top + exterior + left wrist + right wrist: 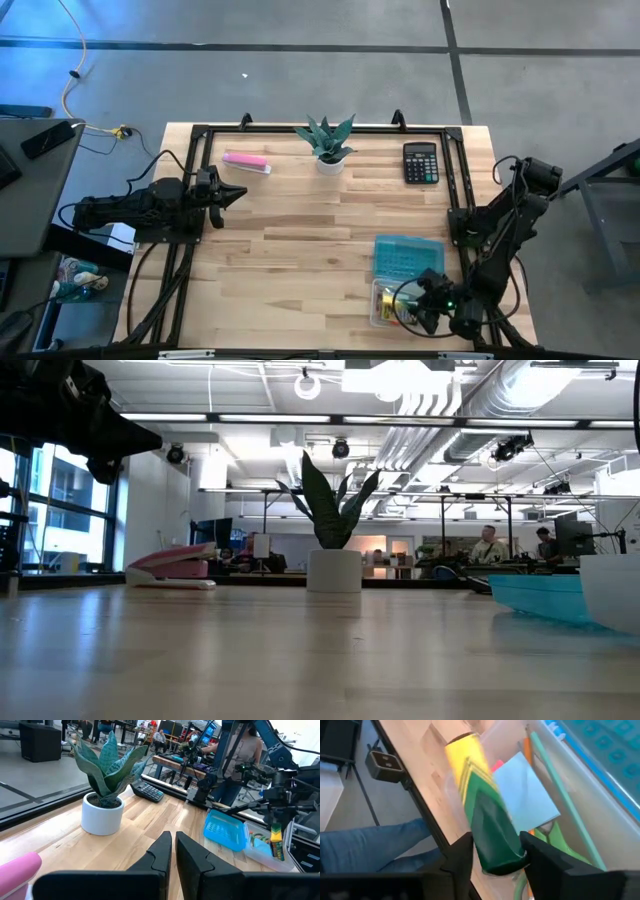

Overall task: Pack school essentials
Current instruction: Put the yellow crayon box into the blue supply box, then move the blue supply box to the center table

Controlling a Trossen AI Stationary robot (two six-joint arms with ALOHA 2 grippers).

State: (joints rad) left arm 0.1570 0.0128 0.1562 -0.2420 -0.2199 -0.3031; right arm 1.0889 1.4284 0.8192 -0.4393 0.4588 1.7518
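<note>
My right gripper (428, 306) hovers at the near right over a clear box (384, 302) and is shut on a short yellow-green crayon pack. In the box lie a light blue notepad (530, 795), a thin greenish pencil (561, 795), green-handled scissors (561, 841), an orange pen (527, 746) and a tiny red piece (496, 766). The box's blue lid (407, 257) lies flat on the table just beyond it. My left gripper (236, 195) waits shut above the table's left side, holding nothing. My right gripper pinches the pack's green end (496, 845) between its two fingers. The fingers slant down from above and lie across the pack. The pack hangs below them with its yellow end (275, 842) pointing down, lifted clear over the box.
A pink bar (246, 162) lies at the far left, a potted plant (327, 148) stands at the far middle and a black calculator (421, 163) lies at the far right. Bare wood spans the table's middle. People sit at desks in the room beyond.
</note>
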